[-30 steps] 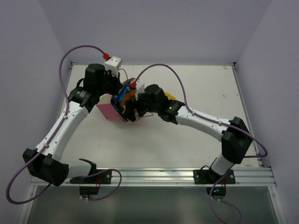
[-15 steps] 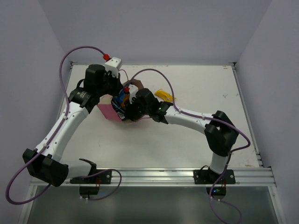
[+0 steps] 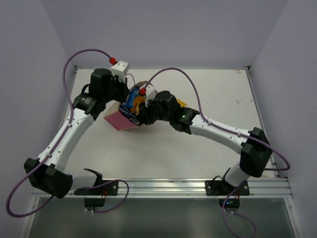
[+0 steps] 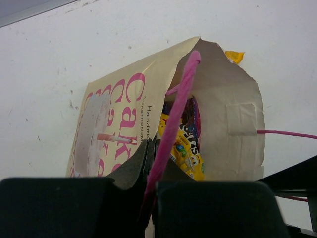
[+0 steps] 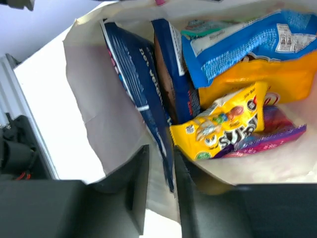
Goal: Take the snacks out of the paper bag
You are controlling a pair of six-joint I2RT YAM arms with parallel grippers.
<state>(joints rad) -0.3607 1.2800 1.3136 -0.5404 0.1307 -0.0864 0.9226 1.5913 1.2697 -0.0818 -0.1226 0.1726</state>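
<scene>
The paper bag (image 3: 122, 119) lies tilted with its mouth toward the right arm, cream with pink lettering (image 4: 124, 111). My left gripper (image 4: 152, 148) is shut on its pink handle (image 4: 174, 119) and holds the mouth open. My right gripper (image 5: 161, 166) sits at the mouth, its jaws slightly open around the lower edge of a dark blue snack packet (image 5: 141, 91). Inside lie another dark blue packet (image 5: 173, 74), a blue one (image 5: 247, 39), an orange pouch (image 5: 257, 82), a yellow packet (image 5: 223, 126) and a purple one (image 5: 272, 136).
A yellow packet (image 3: 181, 103) lies on the white table (image 3: 223, 89) just behind the right arm; it also shows past the bag's rim (image 4: 234, 56). The second pink handle (image 4: 287, 134) trails out to the right. Purple cables arch over both arms.
My right gripper pushed into the bag's mouth, closed from wide open, then drew back a little. The bag has tipped further over. The left gripper stayed shut on the handle.
</scene>
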